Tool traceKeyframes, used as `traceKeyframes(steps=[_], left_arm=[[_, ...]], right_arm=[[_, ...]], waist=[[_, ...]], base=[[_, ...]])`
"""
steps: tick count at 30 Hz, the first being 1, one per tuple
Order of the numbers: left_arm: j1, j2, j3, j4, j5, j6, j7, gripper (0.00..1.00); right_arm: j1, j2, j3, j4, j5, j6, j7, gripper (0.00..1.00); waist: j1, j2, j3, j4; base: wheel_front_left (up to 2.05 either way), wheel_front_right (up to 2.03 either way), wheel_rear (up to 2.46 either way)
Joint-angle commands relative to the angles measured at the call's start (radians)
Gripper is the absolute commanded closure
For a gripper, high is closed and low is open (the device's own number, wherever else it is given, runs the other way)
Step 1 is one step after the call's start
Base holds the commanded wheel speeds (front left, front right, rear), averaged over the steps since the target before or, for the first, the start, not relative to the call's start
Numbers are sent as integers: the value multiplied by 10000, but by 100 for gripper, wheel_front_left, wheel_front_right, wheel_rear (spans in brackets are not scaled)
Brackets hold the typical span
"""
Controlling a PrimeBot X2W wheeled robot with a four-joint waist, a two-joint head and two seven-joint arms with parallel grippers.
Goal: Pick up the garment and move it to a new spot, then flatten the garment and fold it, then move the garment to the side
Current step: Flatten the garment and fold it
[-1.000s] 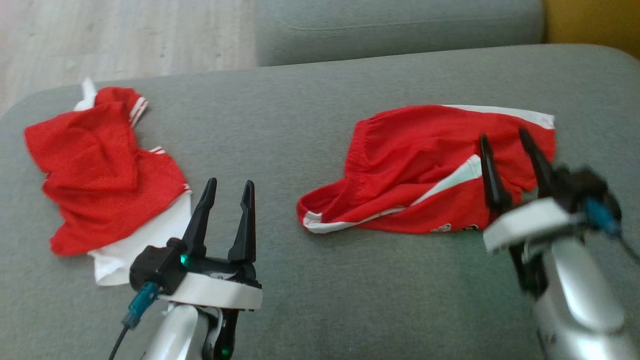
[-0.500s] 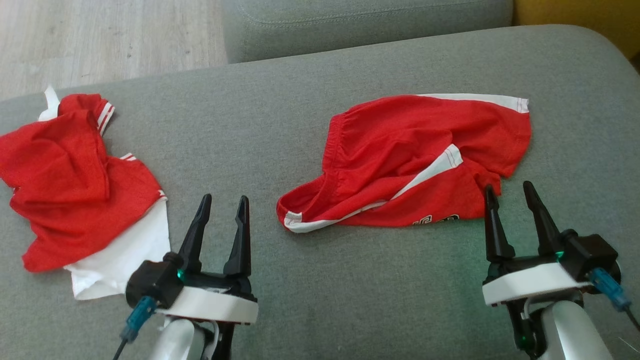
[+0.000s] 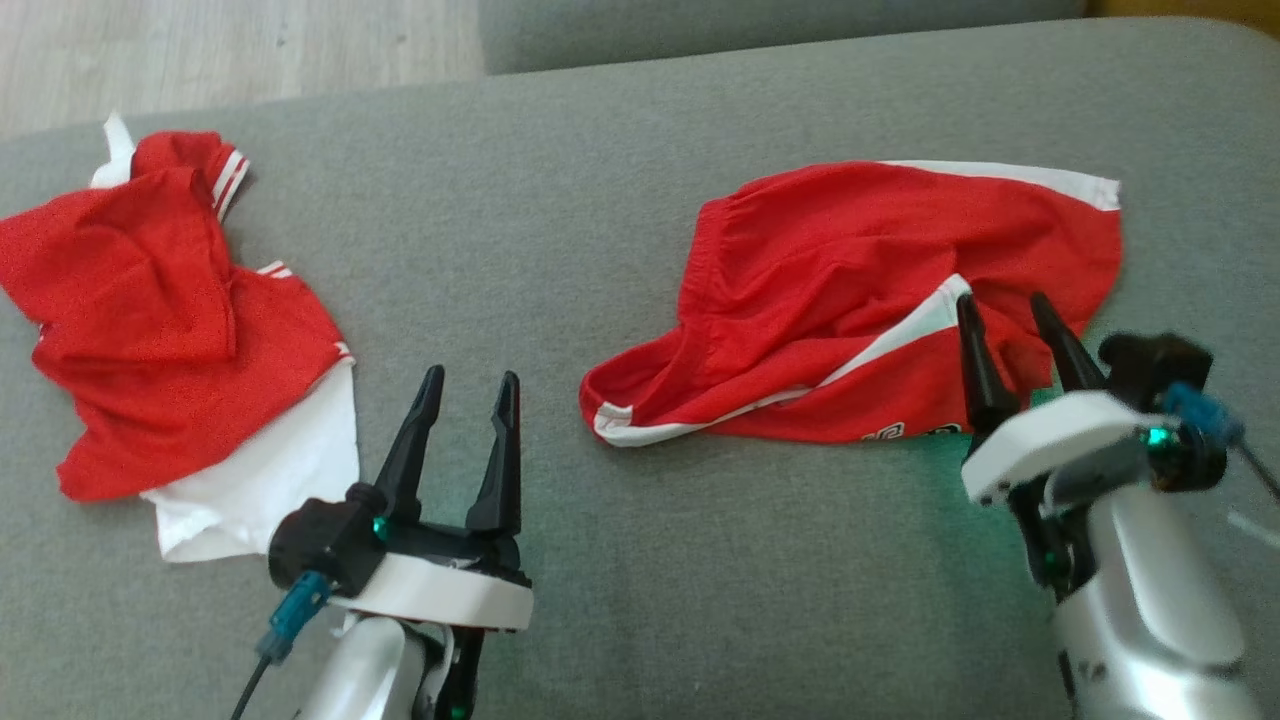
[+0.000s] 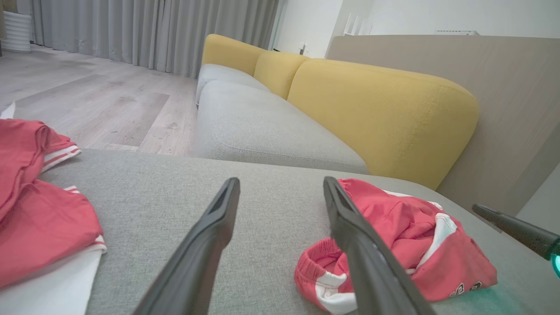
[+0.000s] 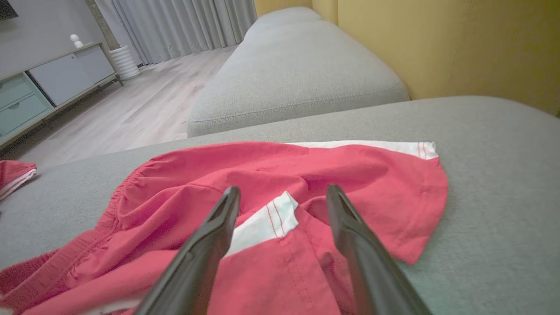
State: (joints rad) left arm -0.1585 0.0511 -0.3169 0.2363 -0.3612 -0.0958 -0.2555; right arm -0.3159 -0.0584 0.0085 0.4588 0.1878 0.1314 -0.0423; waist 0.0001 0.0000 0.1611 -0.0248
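Grey sofa cushion (image 3: pixel 560 200) spreads before us in the head view. We see the red shorts (image 3: pixel 850 270) lying crumpled at 2 o'clock and a red and white shirt (image 3: pixel 150 330) at 9 o'clock, well apart. Our right gripper (image 3: pixel 1002 300), at 4 o'clock, is released above the shorts' near edge, holding nothing. Our left gripper (image 3: pixel 472 376), at 7 o'clock, is released too, over bare cushion.

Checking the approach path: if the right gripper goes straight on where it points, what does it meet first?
Likely the red shorts, near the white stripe; the right gripper is open, height above them unclear.
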Motion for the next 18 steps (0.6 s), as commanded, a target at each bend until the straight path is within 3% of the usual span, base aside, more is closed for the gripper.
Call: traceKeyframes(steps=[1,7,18], left_arm=[[-386,-8,245,-261,-12,10,-63,0],[-561,-8,83,-179,-37,11,-63,0],[-752,-8,10,-101,-144,10,-63,0]], right_arm=[[-367,-72,249,-217,185,-7,92,0],[-1097,-401,442,557,997,-7,849,0],[-1542,-811,1025,1226,1718,-7,899,0]], waist=[[-1,0,95,91],[-1,0,260,290],[-1,0,413,501]], base=[[0,0,0],[0,0,0],[0,0,0]])
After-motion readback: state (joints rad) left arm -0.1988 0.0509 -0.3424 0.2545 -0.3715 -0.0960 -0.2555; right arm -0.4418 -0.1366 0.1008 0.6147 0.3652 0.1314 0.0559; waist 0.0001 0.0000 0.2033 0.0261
